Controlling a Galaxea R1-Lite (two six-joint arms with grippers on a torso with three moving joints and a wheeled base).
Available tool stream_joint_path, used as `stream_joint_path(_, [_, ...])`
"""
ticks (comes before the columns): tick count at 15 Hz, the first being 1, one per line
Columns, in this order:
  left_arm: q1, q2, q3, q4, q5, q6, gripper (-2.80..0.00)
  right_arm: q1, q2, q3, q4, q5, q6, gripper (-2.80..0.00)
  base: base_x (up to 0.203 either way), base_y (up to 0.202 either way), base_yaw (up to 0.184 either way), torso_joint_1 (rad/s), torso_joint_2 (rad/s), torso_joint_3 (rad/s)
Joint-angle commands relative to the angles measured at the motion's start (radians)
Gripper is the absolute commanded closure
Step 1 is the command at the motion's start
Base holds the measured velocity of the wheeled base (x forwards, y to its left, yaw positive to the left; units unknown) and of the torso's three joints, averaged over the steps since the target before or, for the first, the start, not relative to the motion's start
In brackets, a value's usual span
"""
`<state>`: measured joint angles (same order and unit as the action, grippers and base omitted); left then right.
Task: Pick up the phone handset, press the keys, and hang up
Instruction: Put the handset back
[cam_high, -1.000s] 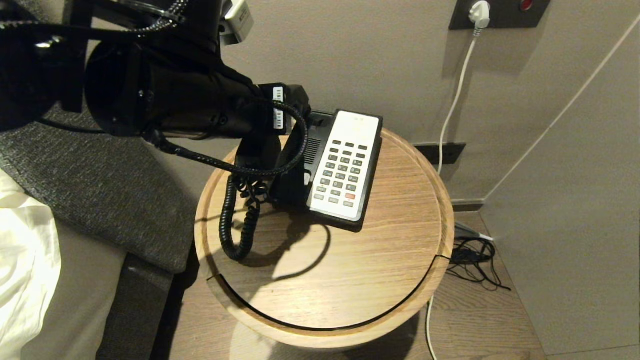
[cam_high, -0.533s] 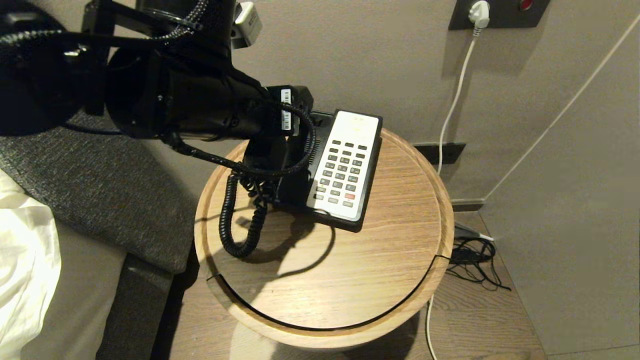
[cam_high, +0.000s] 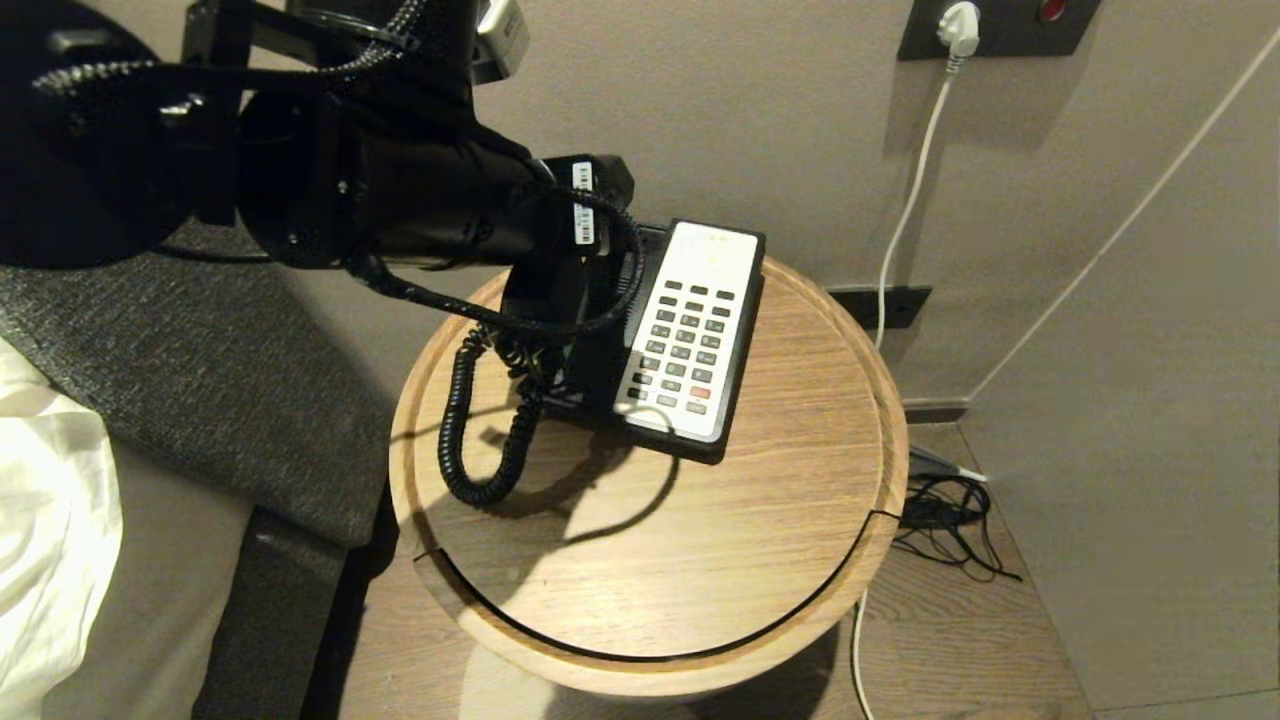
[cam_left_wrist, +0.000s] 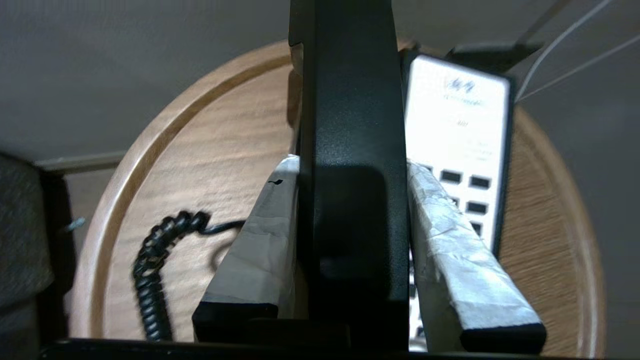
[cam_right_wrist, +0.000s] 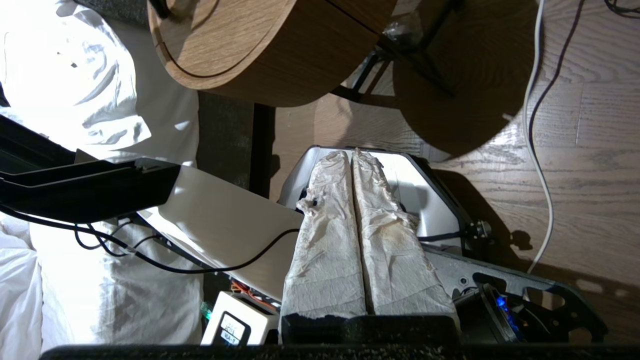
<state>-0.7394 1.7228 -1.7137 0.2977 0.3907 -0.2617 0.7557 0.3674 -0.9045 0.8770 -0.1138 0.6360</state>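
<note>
Handset: phone handset (cam_left_wrist: 352, 150) clamped between my left hand's (cam_left_wrist: 352, 172) taped fingers (cam_left_wrist: 260, 245), one pad on each long side. Lifted clear of the phone base (cam_high: 690, 335), hanging over its left part.
Left hand: reaches in from the upper left of the head view, my own forearm covering most of the handset there. Grip is mid-width, set by the handset's body.
Cord: black coiled cord (cam_high: 480, 420) drops from the handset end, loops on the table (cam_high: 700, 540) left of the base, then bends back up.
Base: sits tilted on the far half of the round wooden table, white keypad (cam_high: 685, 345) face up, all keys uncovered. Red key near the lower rows.
Right hand: (cam_right_wrist: 352, 160) parked low beside the table, over my own chassis, taped fingers pressed together with nothing between them.
Surroundings: white cable (cam_high: 905, 220) runs from a wall plug (cam_high: 958, 28) down behind the table; bed (cam_high: 60, 520) on the left.
</note>
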Motion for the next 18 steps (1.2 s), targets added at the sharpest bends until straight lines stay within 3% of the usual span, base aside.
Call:
stream_joint_path(1, [-0.002,0.007,0.013,-0.018,0.000,-0.001,0.00,0.001,0.001,0.006,0.005,0.000,0.004,0.00,0.000,0.000,0.000,0.000,0.00,0.000])
stream_joint_path(8, [-0.005,0.012,0.019,-0.021,0.009,-0.006,0.00,0.002,-0.002,0.026,0.004,0.016,0.002,0.00,0.000,0.000,0.000,0.000,0.00,0.000])
stream_joint_path(10, [-0.005,0.018,0.011,-0.068,0.051,-0.006,0.00,0.001,-0.005,0.032,0.005,0.017,0.001,0.00,0.000,0.000,0.000,0.000,0.00,0.000])
stream_joint_path(13, [-0.017,0.017,0.027,-0.124,0.057,0.002,0.00,0.002,-0.011,0.048,0.005,0.017,-0.004,0.00,0.000,0.000,0.000,0.000,0.00,0.000])
stream_joint_path(16, [-0.018,0.019,0.048,-0.127,0.061,-0.018,0.00,0.002,-0.016,0.072,0.003,0.027,-0.004,0.00,0.000,0.000,0.000,0.000,0.00,0.000])
stream_joint_path(18, [-0.024,0.013,0.090,-0.129,0.067,-0.070,0.00,0.002,-0.015,0.089,0.003,0.034,-0.004,0.00,0.000,0.000,0.000,0.000,0.00,0.000])
